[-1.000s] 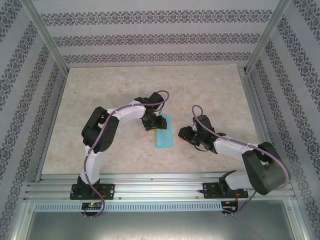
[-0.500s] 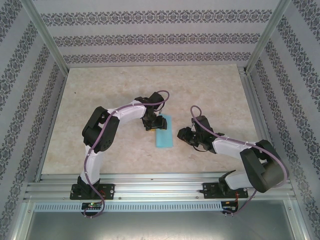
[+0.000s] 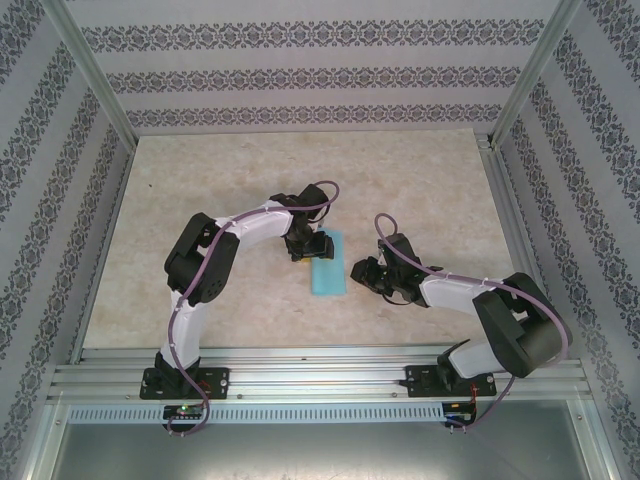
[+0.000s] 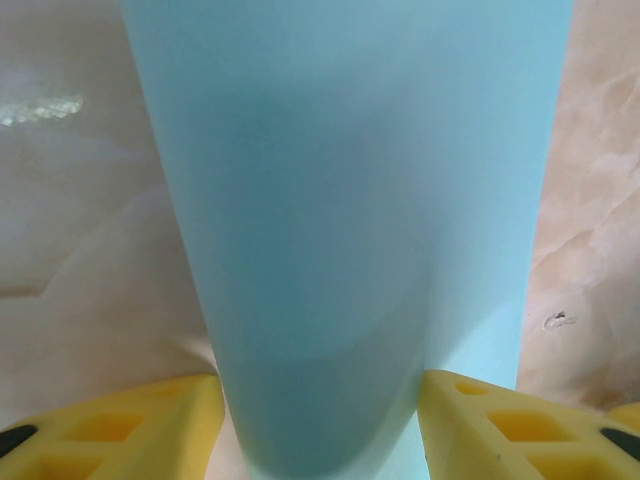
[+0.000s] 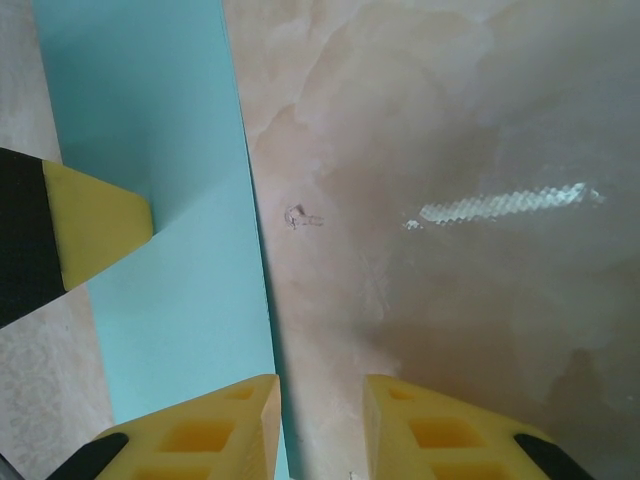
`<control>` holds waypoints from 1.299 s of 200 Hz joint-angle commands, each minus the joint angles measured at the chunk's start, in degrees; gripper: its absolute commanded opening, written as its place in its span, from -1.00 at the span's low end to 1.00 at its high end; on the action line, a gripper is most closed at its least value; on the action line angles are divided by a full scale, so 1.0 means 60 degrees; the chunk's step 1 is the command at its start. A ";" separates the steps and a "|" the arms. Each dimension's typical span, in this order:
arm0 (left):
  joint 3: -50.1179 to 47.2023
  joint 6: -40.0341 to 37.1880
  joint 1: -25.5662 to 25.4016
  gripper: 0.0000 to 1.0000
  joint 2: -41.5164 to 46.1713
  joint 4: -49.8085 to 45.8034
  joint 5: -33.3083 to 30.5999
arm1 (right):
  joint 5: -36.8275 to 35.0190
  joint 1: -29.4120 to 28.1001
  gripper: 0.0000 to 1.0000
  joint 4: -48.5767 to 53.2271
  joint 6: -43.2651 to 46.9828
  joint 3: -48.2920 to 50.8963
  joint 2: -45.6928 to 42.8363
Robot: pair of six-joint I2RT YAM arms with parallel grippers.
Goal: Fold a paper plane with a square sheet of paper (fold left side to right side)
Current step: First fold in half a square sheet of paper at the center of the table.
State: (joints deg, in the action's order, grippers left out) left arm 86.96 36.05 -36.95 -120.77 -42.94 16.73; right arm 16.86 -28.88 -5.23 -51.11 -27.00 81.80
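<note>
The square sheet of paper [image 3: 328, 265] lies folded into a narrow light-blue strip at mid-table. My left gripper [image 3: 312, 246] stands at its far left end, jaws half open. In the left wrist view the paper [image 4: 350, 200] bulges up between the two yellow fingers of that gripper [image 4: 320, 420]. My right gripper [image 3: 360, 272] is low, just right of the strip. In the right wrist view its jaws [image 5: 322, 420] stand narrowly open over bare table, its left fingertip over the right edge of the paper [image 5: 170, 300]. One left-gripper fingertip [image 5: 95, 225] rests on the paper.
The beige marbled tabletop [image 3: 220, 190] is walled in by patterned panels and metal posts [image 3: 95, 85]. An aluminium rail [image 3: 320, 370] carrying both arm bases runs along the near edge. A small scratch mark [image 5: 300, 216] sits on the table beside the paper.
My right gripper has slid a little left toward the paper's right edge and its jaws have narrowed. The left arm and the paper have stayed put.
</note>
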 commanded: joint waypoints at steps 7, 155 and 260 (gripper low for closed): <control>-0.0182 -0.0194 -0.0452 0.12 -0.0975 0.0813 0.0014 | 0.0061 -0.0077 -0.44 -0.0292 -0.0058 -0.0139 -0.0010; -0.0315 -0.0179 -0.0456 0.12 -0.1027 0.0919 0.0019 | 0.0568 -0.0368 -0.71 -0.1218 -0.0614 -0.0375 0.0556; -0.0319 -0.0182 -0.0456 0.12 -0.1039 0.0906 -0.0016 | 0.0691 -0.0635 -0.79 -0.1873 -0.0822 -0.0708 0.1672</control>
State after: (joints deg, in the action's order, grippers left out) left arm 86.98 36.05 -37.26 -120.81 -42.98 15.88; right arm 20.73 -31.90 -15.07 -56.05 -29.56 90.72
